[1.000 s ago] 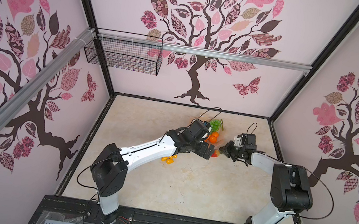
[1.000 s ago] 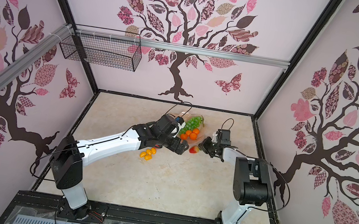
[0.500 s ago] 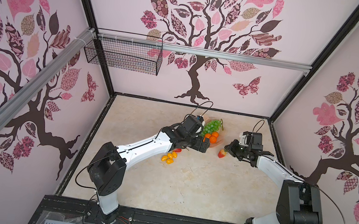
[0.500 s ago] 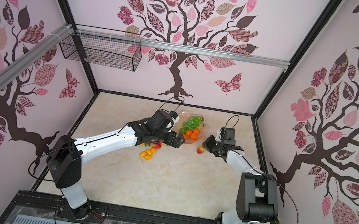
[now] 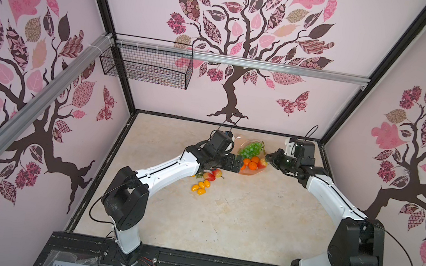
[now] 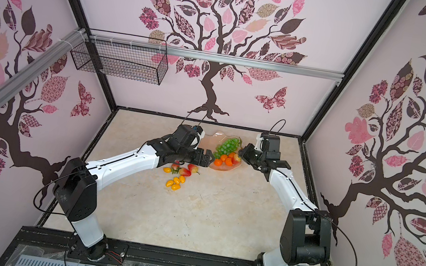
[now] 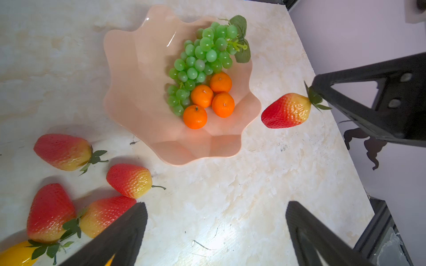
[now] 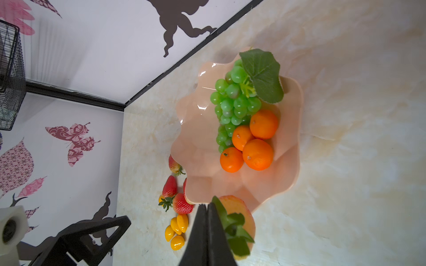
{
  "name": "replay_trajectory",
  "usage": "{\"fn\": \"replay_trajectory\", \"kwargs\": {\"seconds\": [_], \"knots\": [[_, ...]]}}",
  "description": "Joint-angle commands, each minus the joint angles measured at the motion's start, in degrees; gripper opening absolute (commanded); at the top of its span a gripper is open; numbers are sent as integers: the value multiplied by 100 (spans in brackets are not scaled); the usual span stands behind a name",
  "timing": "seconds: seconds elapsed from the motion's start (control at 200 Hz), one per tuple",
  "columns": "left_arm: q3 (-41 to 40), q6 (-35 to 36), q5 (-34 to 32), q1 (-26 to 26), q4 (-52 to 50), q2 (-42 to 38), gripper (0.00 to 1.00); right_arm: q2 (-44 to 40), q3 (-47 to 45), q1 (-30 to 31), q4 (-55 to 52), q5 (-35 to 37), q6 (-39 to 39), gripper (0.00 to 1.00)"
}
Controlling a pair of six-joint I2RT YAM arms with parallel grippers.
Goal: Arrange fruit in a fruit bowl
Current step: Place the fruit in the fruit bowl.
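The right arm (image 5: pixel 325 195) stretched out, and its jaws carried the strawberry (image 7: pixel 285 110) from the near side of the fruit bowl (image 7: pixel 129 115) to just beside the bowl's right rim. The left arm (image 5: pixel 170 167) slid away from the bowl, uncovering strawberries (image 5: pixel 211 175) on the worktop (image 5: pixel 221 215) beside it.

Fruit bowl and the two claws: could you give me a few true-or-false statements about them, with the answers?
1. The fruit bowl holds the grape bunch and four tangerines. True.
2. The right gripper is open and empty. False: it is shut on a strawberry, pinching its leaves.
3. The left gripper is open and holds nothing. True.
4. Every strawberry lies in the bowl. False: four strawberries lie on the table, and none lies inside.
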Motion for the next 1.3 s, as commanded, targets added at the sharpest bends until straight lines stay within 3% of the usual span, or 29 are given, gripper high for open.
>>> {"fn": "replay_trajectory", "kwargs": {"seconds": [0.0,0.84,1.295], "knots": [[-189,-109,-9,187,102,-245,98,353,357,210,-75,49,47,0],[-718,-169,-58,925,162,-537,98,2561,2177,924,-177,365,-337,0],[-630,-66,172,1041,98,-381,98,4023,4624,931,-1127,1089,-986,0]]}}
